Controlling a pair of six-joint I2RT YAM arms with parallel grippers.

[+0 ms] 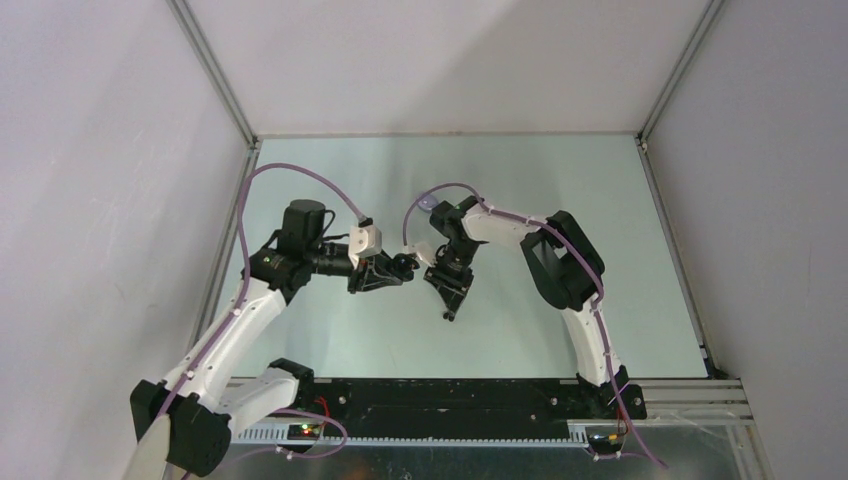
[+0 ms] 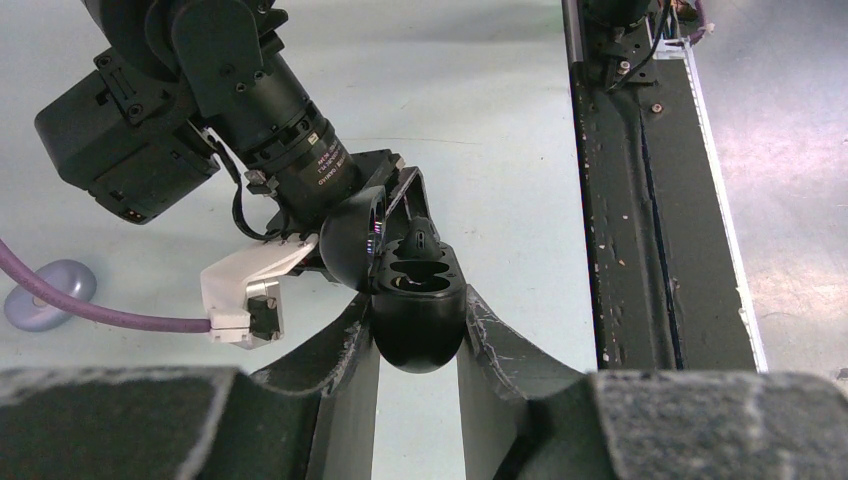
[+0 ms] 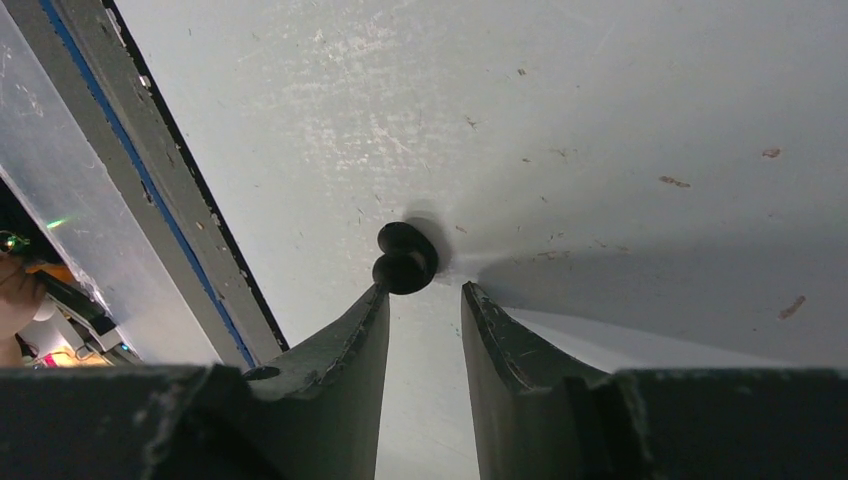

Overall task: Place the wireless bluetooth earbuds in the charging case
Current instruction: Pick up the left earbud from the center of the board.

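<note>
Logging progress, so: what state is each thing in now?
Black case: lid open, clamped in left hand.
Left hand: shut on black case.
Right hand: open, holding nothing.
Black earbud: outside the case, at a right fingertip.
Lilac case: looks closed, lying on table.

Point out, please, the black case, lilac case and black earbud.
Black case (image 2: 418, 335), left wrist view, lower shell.
Lilac case (image 2: 68, 277), left wrist view, top.
Black earbud (image 3: 405, 258), right wrist view, body.
</note>
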